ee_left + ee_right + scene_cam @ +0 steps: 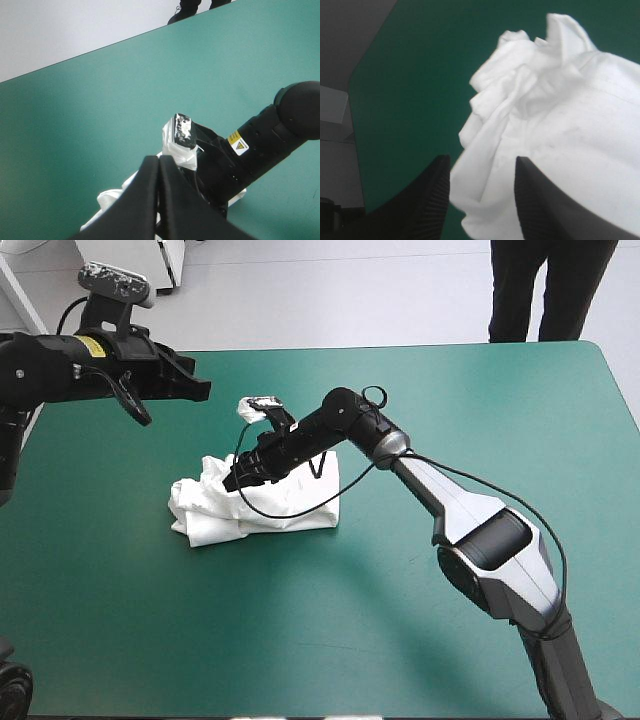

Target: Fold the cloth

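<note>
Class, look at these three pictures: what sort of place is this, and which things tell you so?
Probably a robotics lab or test bench: a crumpled white T-shirt lies on a table with a teal-green cover; a robot's right pincer is open at it, its left pincer shut.

We count one white T-shirt [290, 502], lying as a single crumpled bundle on one table [480, 410] with a teal-green cover, and two robot arms [470, 510], each with one gripper, the left gripper [159, 160] and the right gripper [481, 162], so four black fingers [432, 200] altogether.
</note>
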`<act>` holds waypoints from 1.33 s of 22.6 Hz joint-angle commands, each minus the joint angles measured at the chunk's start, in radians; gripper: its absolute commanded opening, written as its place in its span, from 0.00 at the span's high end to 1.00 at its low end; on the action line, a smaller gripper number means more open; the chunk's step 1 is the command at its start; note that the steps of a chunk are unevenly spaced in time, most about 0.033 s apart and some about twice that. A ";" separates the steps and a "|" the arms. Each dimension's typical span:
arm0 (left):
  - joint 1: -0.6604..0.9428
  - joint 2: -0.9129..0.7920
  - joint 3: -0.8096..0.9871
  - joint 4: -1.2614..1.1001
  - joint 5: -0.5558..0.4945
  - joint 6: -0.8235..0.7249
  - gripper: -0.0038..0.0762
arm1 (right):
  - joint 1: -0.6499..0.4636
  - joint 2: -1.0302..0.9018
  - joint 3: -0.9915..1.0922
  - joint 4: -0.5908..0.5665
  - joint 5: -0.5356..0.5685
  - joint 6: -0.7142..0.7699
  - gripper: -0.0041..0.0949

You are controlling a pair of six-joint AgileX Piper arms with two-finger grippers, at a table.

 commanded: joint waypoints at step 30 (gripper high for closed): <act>0.000 -0.094 -0.020 -0.067 0.028 0.012 0.82 | -0.298 -0.178 0.170 -0.192 0.159 0.160 0.43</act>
